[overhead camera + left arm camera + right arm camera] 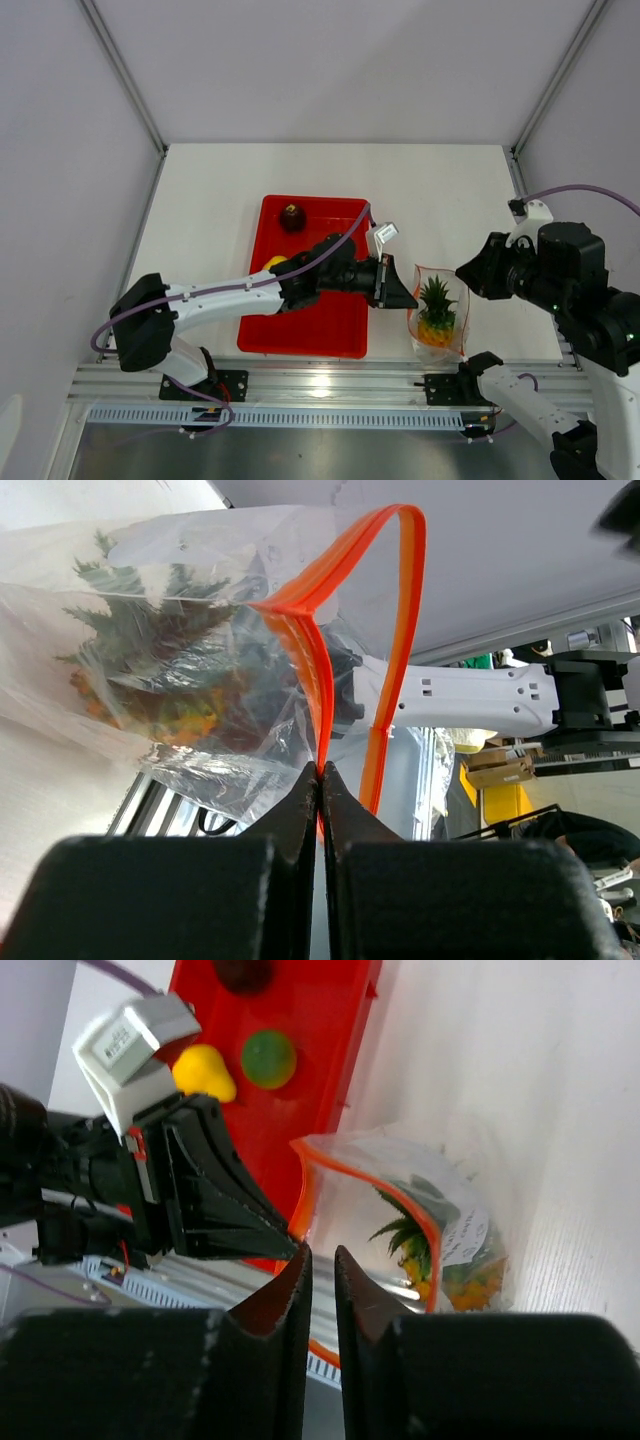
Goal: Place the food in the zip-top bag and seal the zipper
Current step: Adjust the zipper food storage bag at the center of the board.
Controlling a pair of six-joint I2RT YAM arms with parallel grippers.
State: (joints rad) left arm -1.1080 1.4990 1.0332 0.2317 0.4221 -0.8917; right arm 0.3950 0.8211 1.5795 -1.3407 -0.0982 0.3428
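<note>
Left wrist view: crinkly clear bag (205, 772) encloses spiky pineapple (150, 660).

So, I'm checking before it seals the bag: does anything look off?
Yes: the zip-top bag holds only the pineapple, its zipper gaping, while the pear, green fruit and dark red fruit lie on the red tray.

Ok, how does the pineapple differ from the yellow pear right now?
The pineapple sits inside the clear zip-top bag, right of the red tray; the pear lies bare on that tray, not yet bagged. The pineapple has a spiky green crown over an orange-yellow body; the pear is plain smooth yellow. From above the pineapple shows whole, while the left arm half hides the pear. Both are small yellowish fruits.
</note>
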